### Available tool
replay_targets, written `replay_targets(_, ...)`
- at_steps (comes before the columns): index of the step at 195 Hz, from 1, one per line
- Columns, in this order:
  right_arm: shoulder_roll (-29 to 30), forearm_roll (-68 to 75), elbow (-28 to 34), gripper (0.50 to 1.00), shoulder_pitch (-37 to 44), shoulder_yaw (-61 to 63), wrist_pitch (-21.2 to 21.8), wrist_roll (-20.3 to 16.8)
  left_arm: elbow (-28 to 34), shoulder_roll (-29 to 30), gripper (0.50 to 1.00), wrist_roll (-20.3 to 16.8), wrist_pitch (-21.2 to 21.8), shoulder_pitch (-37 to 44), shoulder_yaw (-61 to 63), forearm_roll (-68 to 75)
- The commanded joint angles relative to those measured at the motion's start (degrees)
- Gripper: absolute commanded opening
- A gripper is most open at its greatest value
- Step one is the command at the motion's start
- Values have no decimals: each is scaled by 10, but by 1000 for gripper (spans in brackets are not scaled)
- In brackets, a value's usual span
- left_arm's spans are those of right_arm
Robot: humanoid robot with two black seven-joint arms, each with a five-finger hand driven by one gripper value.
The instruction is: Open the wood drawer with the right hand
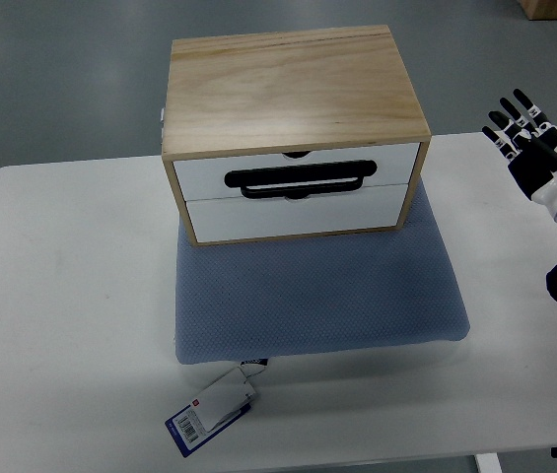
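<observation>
You are looking at a broad white rectangular table [61,296], and everything below is placed relative to the light wooden two-drawer box [293,128] sitting toward its far middle. Under the box and spreading out in front of it, a blue-grey quilted mat [317,305] is lying flat, with a white and blue barcode tag [209,414] trailing off the mat's near left corner.

The box's two white drawer fronts are facing you, both looking closed, and a black bar handle [298,180] is running left to right across the seam between them; you cannot tell from here which drawer it belongs to.

The robot's black-and-white right hand [536,148] is hovering well to the right of the box, at about the height of the drawer fronts, fingers extended and relaxed, grasping nothing. The left hand is not showing.

So the handle is lying to the left of the hand, long axis crosswise: the reach likely needs to travel leftward, then pull toward you.
</observation>
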Motion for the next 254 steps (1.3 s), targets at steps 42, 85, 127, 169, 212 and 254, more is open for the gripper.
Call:
replay_targets(42,0,0,1,930,0,0,1,0,1,0,1000,0,0,0,-2,2)
replay_targets(85,-2,-1,0,930,0,0,1,0,2,0,1000,-1,1,1,-2,1)
replay_targets(127,-6,-1,0,930,1,0,2,0,1,0,1000,0,0,4,-3,1)
replay_targets(169,-8,-1,-1,930,1,0,45,0,1,0,1000,0,1,4,-3,1)
replay_targets(212,-17,-1,-3,930,2,0,52,0,1,0,1000,0,1,4,-3,1)
replay_targets(254,-33,-1,-5,930,12,0,53,1,1,0,1000,0,1,4,-3,1)
